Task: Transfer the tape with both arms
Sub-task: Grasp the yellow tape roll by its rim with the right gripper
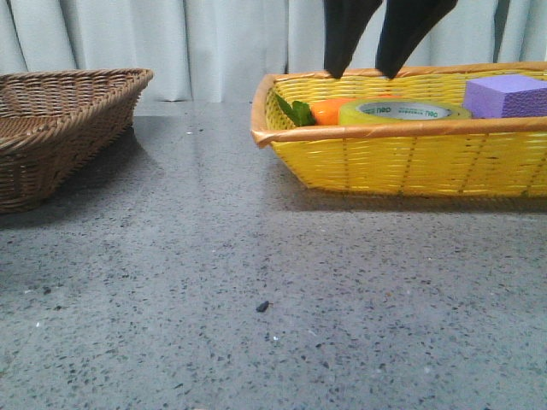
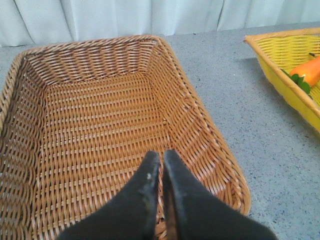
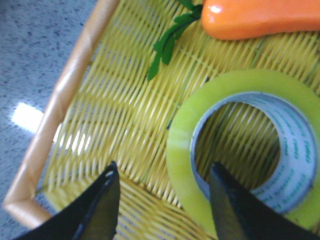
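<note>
The tape (image 1: 403,111) lies flat in the yellow basket (image 1: 410,162), its hole facing up. It is a wide roll of translucent yellow-green film on a white core with green lettering, and the basket's weave shows through the hole in the right wrist view (image 3: 240,150). Beside it, toward the basket's left end, lies an orange carrot (image 1: 329,111) with green leaves (image 1: 295,111); in the front view carrot and tape look close together, whether touching I cannot tell. A purple block (image 1: 508,96) sits at the basket's right end, near the tape.

The right gripper (image 1: 367,75) hangs over the basket above the tape, its fingers (image 3: 100,210) spread wide and holding nothing. In the right wrist view one finger is over bare weave outside the roll and the other over the roll's near rim; contact cannot be told.

The left gripper (image 2: 161,156) hovers over a brown wicker basket (image 2: 210,145), which holds nothing that shows. Its fingers (image 2: 142,190) are pressed together with only a thin slit between them, gripping nothing.

Both baskets stand well apart on a grey speckled tabletop (image 1: 256,282), the brown one (image 1: 60,128) on the left, the yellow on the right.
</note>
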`<state>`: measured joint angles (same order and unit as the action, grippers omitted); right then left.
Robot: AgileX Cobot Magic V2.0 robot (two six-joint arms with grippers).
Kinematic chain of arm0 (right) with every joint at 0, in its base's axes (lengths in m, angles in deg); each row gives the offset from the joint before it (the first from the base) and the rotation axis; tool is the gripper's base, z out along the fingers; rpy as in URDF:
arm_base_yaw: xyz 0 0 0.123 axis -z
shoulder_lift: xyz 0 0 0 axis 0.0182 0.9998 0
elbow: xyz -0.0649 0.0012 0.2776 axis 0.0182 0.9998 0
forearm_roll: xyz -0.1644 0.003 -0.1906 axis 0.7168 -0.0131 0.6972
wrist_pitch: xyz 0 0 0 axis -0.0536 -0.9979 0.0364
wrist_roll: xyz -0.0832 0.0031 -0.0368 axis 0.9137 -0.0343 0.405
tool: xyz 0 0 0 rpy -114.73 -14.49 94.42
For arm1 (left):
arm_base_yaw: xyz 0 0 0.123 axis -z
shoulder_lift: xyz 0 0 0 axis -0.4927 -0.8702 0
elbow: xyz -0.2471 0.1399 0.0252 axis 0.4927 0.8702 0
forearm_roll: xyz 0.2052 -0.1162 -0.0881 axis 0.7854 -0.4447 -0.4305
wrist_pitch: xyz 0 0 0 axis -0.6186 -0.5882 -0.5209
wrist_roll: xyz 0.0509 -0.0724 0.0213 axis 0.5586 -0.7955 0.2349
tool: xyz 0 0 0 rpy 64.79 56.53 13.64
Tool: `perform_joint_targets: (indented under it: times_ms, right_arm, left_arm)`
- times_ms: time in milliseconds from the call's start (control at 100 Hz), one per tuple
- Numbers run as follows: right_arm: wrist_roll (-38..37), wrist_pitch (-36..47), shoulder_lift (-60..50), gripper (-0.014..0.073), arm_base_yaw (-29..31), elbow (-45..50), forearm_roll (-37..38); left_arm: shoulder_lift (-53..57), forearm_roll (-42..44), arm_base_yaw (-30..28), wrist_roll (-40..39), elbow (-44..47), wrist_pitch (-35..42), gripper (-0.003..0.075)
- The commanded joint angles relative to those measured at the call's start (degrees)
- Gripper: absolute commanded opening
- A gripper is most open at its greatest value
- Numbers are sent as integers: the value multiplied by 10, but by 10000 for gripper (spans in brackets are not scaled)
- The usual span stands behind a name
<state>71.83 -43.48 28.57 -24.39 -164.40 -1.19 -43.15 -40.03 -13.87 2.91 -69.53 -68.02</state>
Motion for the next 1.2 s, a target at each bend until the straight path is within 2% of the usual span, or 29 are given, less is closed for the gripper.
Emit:
perform_joint_targets:
  times_ms: [0, 330, 610, 670, 810, 870, 1000, 1190]
  right_arm:
    - [7, -10, 8, 332, 0, -41, 7]
    - [7, -34, 64, 332, 0, -50, 28]
    - [7, -33, 66, 320, 0, -50, 41]
    - [7, -33, 66, 276, 0, -50, 41]
    - [7, -33, 66, 90, 0, -50, 49]
    - [7, -34, 66, 39, 0, -50, 51]
    - [7, -35, 66, -18, 0, -57, 52]
    - [7, -65, 64, -39, -2, -111, 52]
  left_arm:
    - [-2, -6, 4, -2, -22, 44, -20]
    - [-2, -6, 4, -2, -22, 45, -20]
    - [-2, -6, 4, -2, -22, 58, -20]
    - [-2, -6, 4, -2, -22, 58, -20]
    - [-2, -6, 4, -2, -22, 58, -20]
    - [-2, -6, 4, -2, -22, 58, -20]
    - [-2, -6, 4, -2, -22, 58, -20]
    - [-2, -6, 4, -2, -22, 58, -20]
